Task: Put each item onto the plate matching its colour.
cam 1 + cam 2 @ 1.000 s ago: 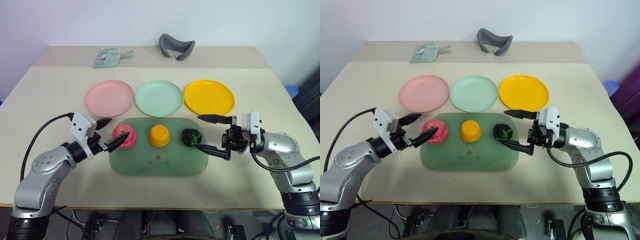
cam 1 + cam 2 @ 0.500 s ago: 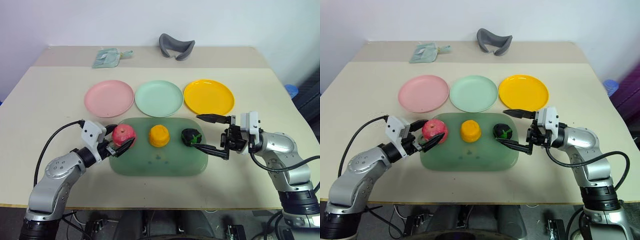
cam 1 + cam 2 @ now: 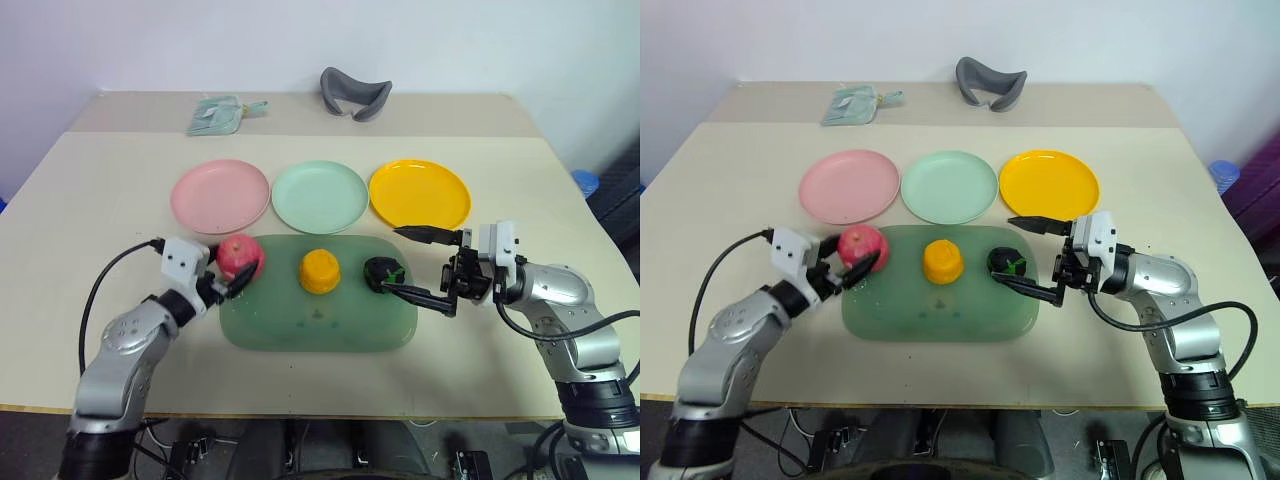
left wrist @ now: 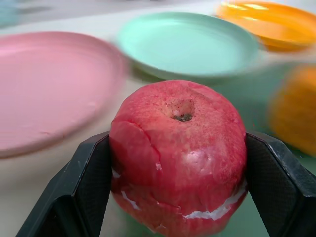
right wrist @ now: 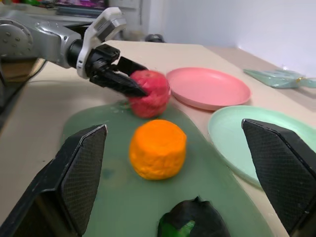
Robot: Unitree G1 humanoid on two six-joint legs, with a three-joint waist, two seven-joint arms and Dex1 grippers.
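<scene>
Left hand point(image 3: 228, 279) around red apple point(image 3: 238, 256)

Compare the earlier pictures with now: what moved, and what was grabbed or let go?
The left gripper pushed forward along the red apple until its fingers sat on both sides; the apple shifted slightly toward the pink plate. Unchanged: right gripper open beside the dark green toy, orange toy on the tray, plates bare.

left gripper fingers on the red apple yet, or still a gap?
Touching. In the left wrist view both black fingers press flush against the sides of the red apple, with no gap on either side. The head views show the left gripper straddling it.
</scene>
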